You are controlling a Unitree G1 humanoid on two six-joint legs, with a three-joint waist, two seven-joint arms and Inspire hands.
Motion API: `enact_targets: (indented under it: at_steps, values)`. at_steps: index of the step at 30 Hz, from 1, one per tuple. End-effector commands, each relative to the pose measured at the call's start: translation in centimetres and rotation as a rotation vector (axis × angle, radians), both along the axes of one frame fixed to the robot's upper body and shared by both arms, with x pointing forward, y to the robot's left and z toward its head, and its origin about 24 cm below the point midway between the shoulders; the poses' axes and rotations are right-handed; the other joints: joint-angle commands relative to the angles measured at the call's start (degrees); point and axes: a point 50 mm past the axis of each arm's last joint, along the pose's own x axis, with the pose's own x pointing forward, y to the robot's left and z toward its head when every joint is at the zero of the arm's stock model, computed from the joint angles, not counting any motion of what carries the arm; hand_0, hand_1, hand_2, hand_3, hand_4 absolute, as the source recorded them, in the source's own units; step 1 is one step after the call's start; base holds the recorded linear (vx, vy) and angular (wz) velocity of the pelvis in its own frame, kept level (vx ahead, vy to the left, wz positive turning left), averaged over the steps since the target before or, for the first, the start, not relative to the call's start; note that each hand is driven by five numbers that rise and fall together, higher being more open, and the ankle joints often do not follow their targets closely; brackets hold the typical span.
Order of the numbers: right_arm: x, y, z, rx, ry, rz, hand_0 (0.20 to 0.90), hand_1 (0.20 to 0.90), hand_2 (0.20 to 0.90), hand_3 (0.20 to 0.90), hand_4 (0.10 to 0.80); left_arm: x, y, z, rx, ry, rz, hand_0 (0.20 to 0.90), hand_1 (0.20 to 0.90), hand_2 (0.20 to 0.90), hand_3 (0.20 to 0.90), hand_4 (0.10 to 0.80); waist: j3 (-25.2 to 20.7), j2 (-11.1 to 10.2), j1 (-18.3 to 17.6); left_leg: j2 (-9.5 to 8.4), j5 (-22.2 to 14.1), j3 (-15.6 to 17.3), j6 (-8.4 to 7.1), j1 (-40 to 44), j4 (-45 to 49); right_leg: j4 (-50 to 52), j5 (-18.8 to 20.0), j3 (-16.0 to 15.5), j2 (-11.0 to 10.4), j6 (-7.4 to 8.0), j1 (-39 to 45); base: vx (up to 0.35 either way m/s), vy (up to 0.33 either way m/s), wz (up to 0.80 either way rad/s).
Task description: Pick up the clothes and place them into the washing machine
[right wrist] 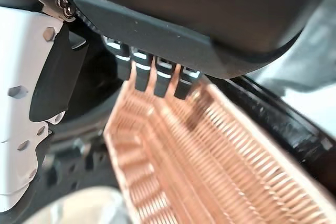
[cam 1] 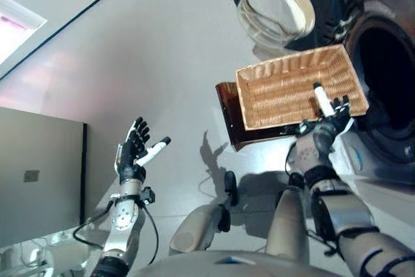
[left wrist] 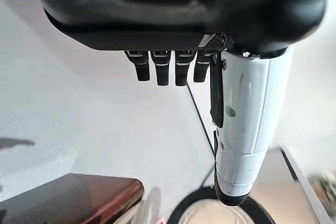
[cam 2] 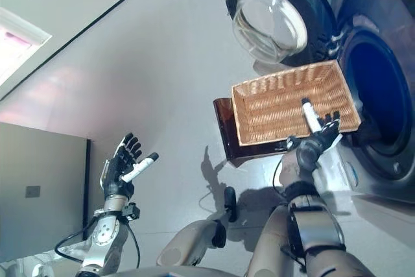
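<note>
Hovering over bare floor, the left hand is spread and empty. Rightward, the rectangular woven wicker basket on a dark brown stand holds no clothes — the right hand, fingers relaxed, sits at its near rim beside the washing machine's dark round opening. Loading looks finished — next, probably closing the glass porthole door.

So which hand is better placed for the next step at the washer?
Right. The right hand is already at the empty wicker basket beside the open drum. The left hand is open over bare floor, far from both. No clothes are visible.
</note>
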Motion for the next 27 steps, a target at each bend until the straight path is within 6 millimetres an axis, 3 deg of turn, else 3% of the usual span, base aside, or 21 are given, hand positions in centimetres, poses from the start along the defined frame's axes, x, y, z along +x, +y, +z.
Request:
enact_targets:
  at_steps: [1, 5, 7, 11, 14, 15, 16, 18, 20, 22, 23, 27]
  values:
    - [-2.1, 1.0, -2.0, -0.122, 0.063, 0.143, 0.900, 0.900, 0.900, 0.900, 0.800, -0.1, 4.1, -0.6, 0.101, 0.037, 0.128, 0.900, 0.900, 0.900, 0.900, 0.800, -1.74, -7.24, -1.94, 0.28, -7.14, -0.94, -2.46, 3.44, 4.98, -25.51, 11.50, -1.94, -2.29, 1.01, 15.44, 0.061, -0.105, 0.00]
    - [-6.8, 1.2, -6.2, -0.218, 0.283, 0.252, 0.900, 0.900, 0.900, 0.900, 0.800, -1.4, 5.7, -2.3, 0.142, 0.147, 0.153, 0.900, 0.900, 0.900, 0.900, 0.800, -4.52, -11.20, -3.64, 1.00, -7.29, -0.76, -2.25, 7.86, 3.03, -29.39, 13.03, -3.44, -2.08, 1.64, 20.37, 0.090, -0.064, -0.08]
    - [-9.3, 1.1, -8.2, -0.315, 0.447, 0.338, 0.900, 0.900, 0.900, 0.900, 0.800, -2.7, 6.0, -4.4, 0.151, 0.277, 0.151, 0.900, 0.900, 0.900, 0.900, 0.800, -5.99, -12.52, -4.39, 1.31, -7.37, -0.38, -2.21, 10.40, 1.99, -30.88, 13.64, -3.87, -1.80, 1.98, 22.65, 0.057, 0.000, -0.07]
    - [-14.6, 1.0, -12.4, -0.364, 0.770, 0.445, 0.900, 0.900, 0.900, 0.900, 0.800, -4.8, 6.2, -7.2, 0.181, 0.496, 0.127, 0.900, 0.900, 0.900, 0.900, 0.800, -9.11, -14.35, -4.92, 1.52, -7.65, -0.39, -1.92, 14.20, 0.60, -32.65, 14.26, -4.81, -1.54, 2.59, 26.24, 0.021, 0.011, -0.12]
    - [-17.4, 2.0, -14.4, -0.425, 0.970, 0.589, 0.900, 0.900, 0.900, 0.900, 0.800, -6.1, 5.8, -8.7, 0.209, 0.636, 0.080, 0.900, 0.900, 0.900, 0.900, 0.800, -10.81, -15.24, -5.06, 1.84, -7.42, -0.38, -1.69, 17.55, -1.13, -31.98, 13.60, -5.49, -1.05, 2.66, 28.85, 0.036, 0.008, 0.03]
    - [-17.3, 2.0, -14.4, -0.426, 0.970, 0.589, 0.900, 0.900, 0.900, 0.900, 0.800, -6.1, 5.8, -8.7, 0.209, 0.635, 0.080, 0.900, 0.900, 0.900, 0.900, 0.800, -10.68, -15.24, -5.09, 1.84, -7.41, -0.40, -1.70, 17.71, -1.20, -32.00, 13.58, -5.52, -1.04, 2.66, 29.00, 0.011, 0.011, 0.04]
    - [-19.3, 2.7, -15.5, -0.525, 1.121, 0.745, 0.900, 0.900, 0.900, 0.900, 0.800, -7.2, 5.2, -9.6, 0.230, 0.732, 0.027, 0.900, 0.900, 0.900, 0.900, 0.800, -11.70, -15.73, -5.18, 2.01, -7.39, -0.92, -1.65, 19.12, -1.96, -31.89, 13.10, -5.85, -0.89, 2.74, 30.77, 0.007, 0.012, 0.05]
    - [-20.2, 3.0, -16.0, -0.569, 1.183, 0.831, 0.900, 0.900, 0.900, 0.900, 0.800, -7.8, 4.9, -10.1, 0.243, 0.778, -0.013, 0.900, 0.900, 0.900, 0.900, 0.800, -12.29, -15.85, -5.36, 2.01, -7.54, -0.97, -1.54, 19.91, -2.33, -32.00, 12.90, -5.93, -0.91, 2.85, 31.51, 0.019, 0.032, 0.13]
    - [-23.2, 2.6, -16.8, -0.574, 1.341, 0.914, 0.900, 0.900, 0.900, 0.900, 0.800, -9.5, 3.8, -11.1, 0.251, 0.876, -0.101, 0.900, 0.900, 0.900, 0.900, 0.800, -13.78, -16.01, -5.39, 1.58, -8.42, -1.10, -0.93, 21.18, -2.28, -32.12, 12.51, -5.92, -1.06, 3.05, 32.94, 0.046, 0.048, 0.07]
    - [-23.9, 2.4, -16.9, -0.564, 1.377, 0.909, 0.900, 0.900, 0.900, 0.900, 0.800, -9.8, 3.5, -11.3, 0.254, 0.895, -0.135, 0.900, 0.900, 0.900, 0.900, 0.800, -14.20, -15.99, -5.51, 1.45, -8.55, -1.04, -0.78, 21.75, -2.43, -32.06, 12.46, -5.96, -1.14, 3.11, 33.35, 0.045, 0.043, 0.01]
    - [-25.6, 1.8, -17.0, -0.481, 1.433, 0.853, 0.900, 0.900, 0.900, 0.900, 0.800, -10.4, 3.0, -11.6, 0.261, 0.932, -0.188, 0.900, 0.900, 0.900, 0.900, 0.800, -14.88, -15.87, -5.82, 1.27, -8.84, -1.06, -0.62, 22.75, -2.76, -31.95, 12.36, -5.92, -1.23, 3.23, 34.18, 0.046, 0.046, -0.02]
    - [-26.5, 1.3, -17.0, -0.429, 1.471, 0.823, 0.900, 0.900, 0.900, 0.900, 0.800, -10.7, 2.5, -11.8, 0.240, 0.943, -0.201, 0.900, 0.900, 0.900, 0.900, 0.800, -15.80, -15.61, -5.96, 1.06, -9.55, -1.17, -0.26, 23.99, -2.76, -32.03, 12.02, -5.83, -1.40, 3.33, 35.50, 0.048, 0.037, 0.07]
